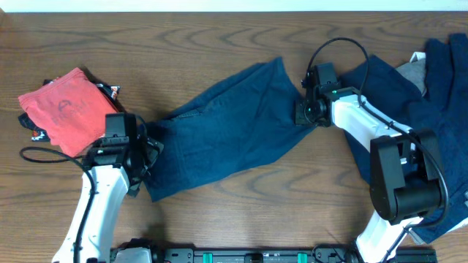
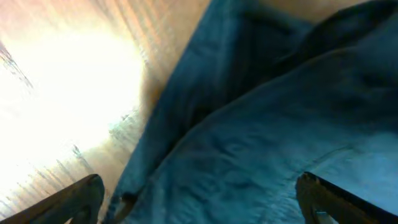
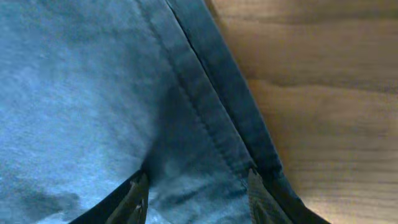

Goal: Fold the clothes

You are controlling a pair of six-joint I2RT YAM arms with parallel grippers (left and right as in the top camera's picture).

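A dark navy garment (image 1: 223,131) lies spread diagonally across the table's middle. My left gripper (image 1: 142,157) is over its lower left end. In the left wrist view its fingers stand wide apart (image 2: 199,202) with the navy cloth (image 2: 261,137) below them, open. My right gripper (image 1: 303,109) is at the garment's upper right end. In the right wrist view its fingers (image 3: 198,196) are partly apart and straddle the seamed hem (image 3: 205,106), with cloth between the tips. A folded red top (image 1: 62,109) with a faded round print lies at the far left.
A heap of more navy clothes (image 1: 439,109) with a grey piece (image 1: 413,73) covers the right side of the wooden table (image 1: 183,44), under and behind the right arm. A small dark item (image 1: 110,91) peeks from behind the red top.
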